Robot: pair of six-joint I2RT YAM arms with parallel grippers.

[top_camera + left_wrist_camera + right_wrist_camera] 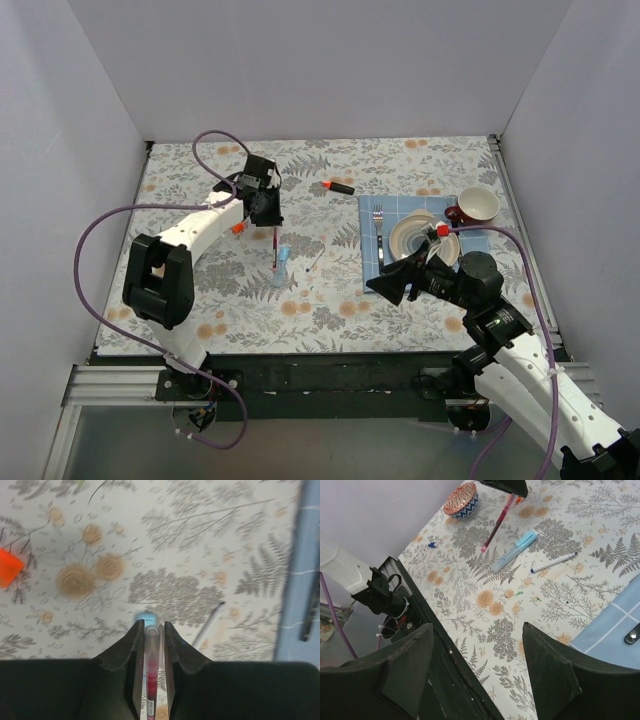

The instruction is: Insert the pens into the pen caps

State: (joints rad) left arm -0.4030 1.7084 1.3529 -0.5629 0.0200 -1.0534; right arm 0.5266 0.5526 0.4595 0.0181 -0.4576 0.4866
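Observation:
My left gripper (264, 208) is shut on the thin maroon-red pen (274, 248), which hangs down from it above the table. The pen (151, 655) sits upright between the jaws. Just below its tip lies the chunky light-blue marker (283, 266), also seen as a blue end (146, 617) and full length (515, 550). The thin white pen (554, 563) lies to its right. An orange-red cap (238, 228) lies near the left arm. A small dark blue cap (432, 544) lies near the table's front edge. The black marker (341, 188) lies farther back. My right gripper (388, 285) stands open and empty (477, 630).
A blue mat (372, 275) at the right carries a plate (412, 232), a fork (379, 232) and a red cup (477, 206). A patterned bowl (461, 501) stands beyond the pens in the right wrist view. The table's dark front edge (445, 655) runs under my right gripper.

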